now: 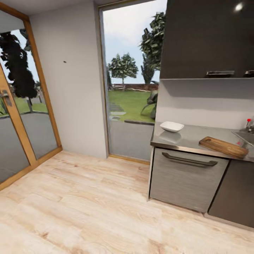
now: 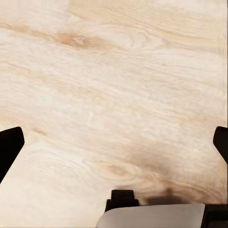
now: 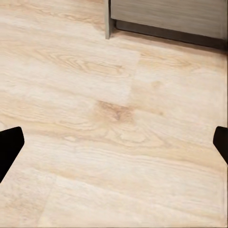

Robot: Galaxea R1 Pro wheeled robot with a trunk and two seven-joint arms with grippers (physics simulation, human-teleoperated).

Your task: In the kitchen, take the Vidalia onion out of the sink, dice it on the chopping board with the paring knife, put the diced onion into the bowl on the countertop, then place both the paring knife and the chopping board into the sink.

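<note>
The robot is not at the table (image 1: 183, 139) yet, so this looks like the drive-up part of the job, with no cutting begun. In the head view the white bowl (image 1: 171, 126) sits on the grey top near its end by the window (image 1: 132, 77). The brown chopping board (image 1: 223, 146) lies farther along, close to the front edge, with its handle slot toward the bowl. They look set out ready, with room between them. Just past the board, at the picture's edge, is a corner of the sink (image 1: 244, 135) and the tap's red-tipped lever (image 1: 249, 121). The onion should be in that sink, but the basin's inside is out of sight. I cannot make out the knife. Both wrist views look down at the wood floor (image 1: 77, 201), so the arms seem to hang low while the robot rolls. The left gripper (image 2: 114, 142) has its two dark fingertips far apart with only floor between them, so it is wide open and holds nothing. The right gripper (image 3: 114, 142) is the same. The right wrist view also catches the bottom of a grey cabinet front (image 3: 166, 16), which the left one does not.
</note>
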